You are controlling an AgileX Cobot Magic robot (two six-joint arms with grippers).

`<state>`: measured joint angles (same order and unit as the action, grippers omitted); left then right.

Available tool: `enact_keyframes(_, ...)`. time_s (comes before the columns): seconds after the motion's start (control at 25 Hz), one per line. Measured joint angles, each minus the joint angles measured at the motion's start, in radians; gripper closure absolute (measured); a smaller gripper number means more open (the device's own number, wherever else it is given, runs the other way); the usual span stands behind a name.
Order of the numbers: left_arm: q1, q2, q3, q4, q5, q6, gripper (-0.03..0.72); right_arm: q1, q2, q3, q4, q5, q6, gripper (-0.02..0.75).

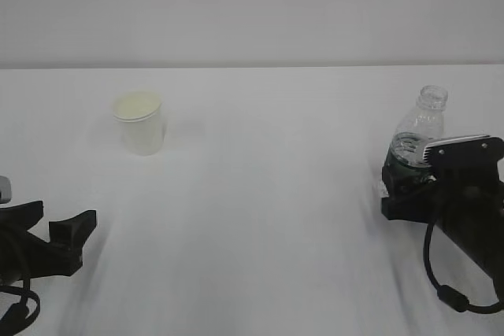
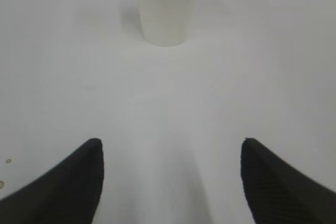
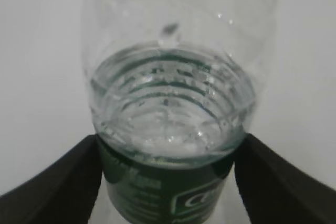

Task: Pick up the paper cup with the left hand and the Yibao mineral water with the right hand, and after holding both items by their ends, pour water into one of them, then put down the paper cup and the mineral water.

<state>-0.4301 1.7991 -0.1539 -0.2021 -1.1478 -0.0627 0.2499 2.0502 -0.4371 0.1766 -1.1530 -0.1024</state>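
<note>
Yibao mineral water (image 1: 419, 135) upright, open mouth up, between right tool (image 3: 168, 182) jaws

Bottle label (image 3: 173, 195): white lettering, blurred, unreadable.

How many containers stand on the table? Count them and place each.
2: the paper cup far left, the Yibao mineral water at right between the right gripper's jaws.

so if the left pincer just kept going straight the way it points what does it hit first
Most likely the paper cup. In the left wrist view it stands upright dead ahead, centred between the open left pincer's fingers, with only bare table between them.
</note>
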Motion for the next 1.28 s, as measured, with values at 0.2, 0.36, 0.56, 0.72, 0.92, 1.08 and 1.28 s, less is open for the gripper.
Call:
enact_keyframes(0.2, 0.000, 0.000, 0.000, 0.002, 0.000, 0.001, 0.096, 0.000, 0.033, -0.030, 0.002, 0.000, -0.001, 0.146)
enact_keyframes(0.36, 0.000, 0.000, 0.000, 0.004, 0.000, 0.001, 0.099, 0.000, 0.035, -0.053, 0.002, 0.000, -0.001, 0.146)
enact_keyframes(0.56, 0.000, 0.000, 0.000, 0.004, 0.000, 0.001, 0.124, 0.000, 0.037, -0.061, 0.002, 0.000, -0.003, 0.146)
enact_keyframes(0.72, 0.000, 0.000, 0.000, 0.004, 0.000, 0.001, 0.132, 0.000, 0.051, -0.064, 0.014, 0.000, -0.003, 0.146)
enact_keyframes(0.92, 0.000, 0.000, 0.000, 0.010, 0.000, 0.001, 0.132, 0.000, 0.083, -0.079, 0.015, 0.000, -0.003, 0.146)
enact_keyframes(1.08, 0.000, 0.000, 0.000, 0.014, 0.000, 0.001, 0.132, 0.000, 0.096, -0.100, 0.017, 0.000, -0.003, 0.146)
enact_keyframes(1.28, 0.000, 0.000, 0.000, 0.014, 0.000, 0.001, 0.132, 0.000, 0.115, -0.126, 0.017, 0.000, -0.004, 0.146)
